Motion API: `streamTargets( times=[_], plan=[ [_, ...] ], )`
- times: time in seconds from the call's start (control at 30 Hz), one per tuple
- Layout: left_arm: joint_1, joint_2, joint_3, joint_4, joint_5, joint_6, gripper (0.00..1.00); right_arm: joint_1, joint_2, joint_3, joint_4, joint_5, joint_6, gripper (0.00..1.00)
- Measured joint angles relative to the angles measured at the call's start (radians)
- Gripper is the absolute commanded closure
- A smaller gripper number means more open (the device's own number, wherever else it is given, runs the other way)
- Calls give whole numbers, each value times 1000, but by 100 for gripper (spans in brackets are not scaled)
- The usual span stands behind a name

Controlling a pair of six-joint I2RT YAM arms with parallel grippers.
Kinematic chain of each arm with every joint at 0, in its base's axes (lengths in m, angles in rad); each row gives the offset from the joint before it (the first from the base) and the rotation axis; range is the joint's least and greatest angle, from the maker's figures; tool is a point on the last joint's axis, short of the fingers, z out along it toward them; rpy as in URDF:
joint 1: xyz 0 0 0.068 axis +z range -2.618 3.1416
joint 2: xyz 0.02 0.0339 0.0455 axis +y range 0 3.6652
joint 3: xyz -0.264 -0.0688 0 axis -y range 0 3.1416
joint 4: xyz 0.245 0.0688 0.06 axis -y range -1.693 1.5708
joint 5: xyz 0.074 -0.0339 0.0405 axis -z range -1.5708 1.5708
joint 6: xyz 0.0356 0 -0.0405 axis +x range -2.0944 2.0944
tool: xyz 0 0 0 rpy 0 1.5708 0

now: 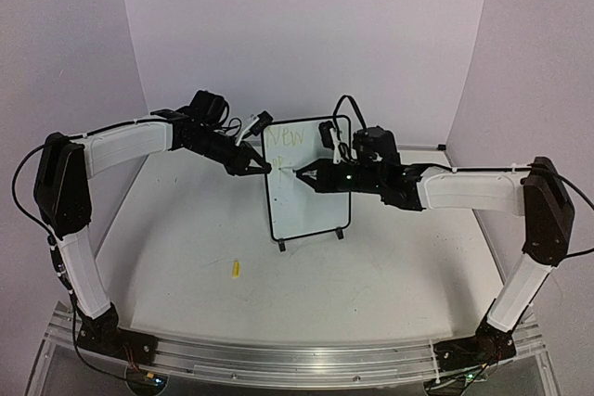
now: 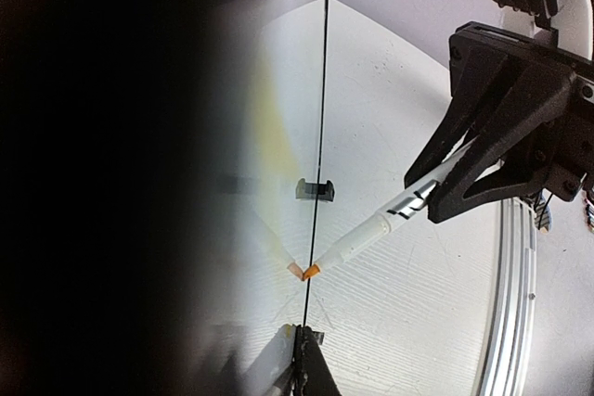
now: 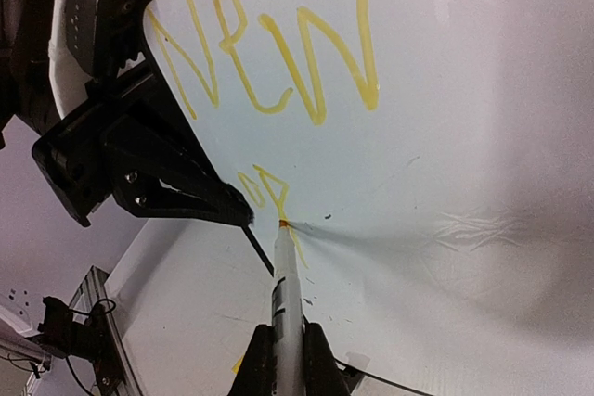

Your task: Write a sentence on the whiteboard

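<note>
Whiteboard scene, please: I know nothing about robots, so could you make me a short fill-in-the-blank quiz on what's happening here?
1. The only finished word of the sentence on the whiteboard reads ____.
2. The left gripper is clamped on the board's edge, while the right gripper holds a ____ with its tip on the board.
3. The small piece lying loose on the table is coloured ____.

Missing words: NEW; marker; yellow.

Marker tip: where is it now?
Right wrist view: the marker tip touches the whiteboard under NEW, near its left edge, beside the left end effector.
</note>
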Motion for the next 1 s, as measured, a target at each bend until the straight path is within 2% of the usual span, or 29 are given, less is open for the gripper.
streamTargets(
  times=[0.67, 1.0],
  plan=[
    [-1, -2, 0, -1, 0, 1, 100, -9, -162, -94, 19, 12, -3, 100],
    [-2, -19, -14, -6, -13, 0, 100, -63, -158, -102, 16, -80, -16, 100]
  ],
)
